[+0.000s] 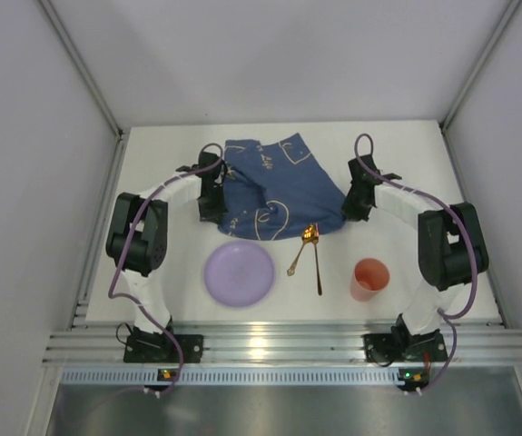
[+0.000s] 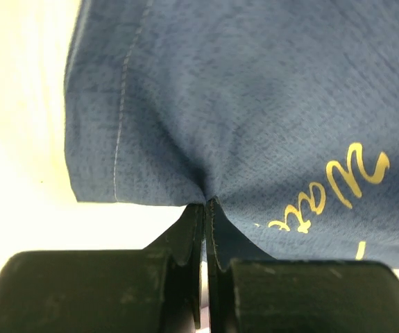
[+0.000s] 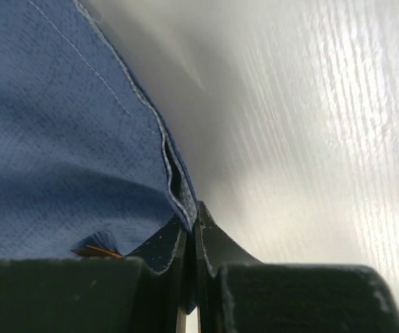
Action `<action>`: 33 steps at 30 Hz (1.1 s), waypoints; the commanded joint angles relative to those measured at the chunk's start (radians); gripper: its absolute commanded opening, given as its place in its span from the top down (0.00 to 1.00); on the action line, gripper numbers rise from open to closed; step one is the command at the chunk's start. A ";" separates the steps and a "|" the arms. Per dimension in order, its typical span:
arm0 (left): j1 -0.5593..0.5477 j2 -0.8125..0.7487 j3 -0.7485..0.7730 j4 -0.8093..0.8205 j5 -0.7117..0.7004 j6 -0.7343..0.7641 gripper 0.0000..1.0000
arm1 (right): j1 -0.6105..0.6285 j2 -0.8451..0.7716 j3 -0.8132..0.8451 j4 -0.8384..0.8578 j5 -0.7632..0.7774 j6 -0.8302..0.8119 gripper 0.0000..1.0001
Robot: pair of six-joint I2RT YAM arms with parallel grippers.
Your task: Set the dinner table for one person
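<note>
- The table (image 1: 165,168) fills the space under both arms, its ribbed rail (image 1: 288,345) running along the near edge where the arm bases are bolted.
- The blue cloth (image 1: 279,182) lies rumpled and folded over itself toward the middle of the far edge. It is not flat, so the first step looks only half done.
- The left pincer (image 2: 205,208) is closed tight on the cloth's left near edge, with fabric bunching at its tips.
- The right pincer (image 3: 193,216) is likewise clamped on the cloth's right edge hem.
- The purple plate (image 1: 239,273) sits bare on the table near the near edge, left of centre and off the cloth.
- The orange cup (image 1: 369,278) stands upright toward the right near corner, apart from the cloth.
- Two gold pieces of cutlery (image 1: 316,263) lie between plate and cup. One tip reaches the cloth's near edge, but I cannot tell whether it overlaps.
- My judgement is that the task is at an early stage. The cloth needs spreading, then the plate, cutlery and cup need placing on or around it.
</note>
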 commanded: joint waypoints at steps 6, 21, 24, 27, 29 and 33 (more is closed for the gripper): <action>0.003 0.000 0.000 -0.074 -0.064 -0.122 0.72 | 0.040 -0.036 -0.015 -0.060 -0.022 -0.048 0.86; 0.050 -0.080 0.177 0.070 -0.055 0.109 0.02 | -0.025 -0.005 0.360 -0.083 -0.065 -0.219 0.08; 0.104 -0.003 0.217 0.142 0.051 0.108 0.02 | -0.032 0.098 0.492 -0.118 -0.172 -0.219 0.08; 0.147 0.089 0.295 0.165 0.151 0.069 0.02 | -0.032 0.167 0.571 -0.161 -0.209 -0.220 0.08; 0.155 0.130 0.348 0.182 0.197 0.051 0.02 | -0.031 0.177 0.575 -0.161 -0.215 -0.223 0.08; 0.159 0.239 0.425 0.225 0.263 0.023 0.02 | -0.034 0.184 0.580 -0.176 -0.215 -0.245 0.08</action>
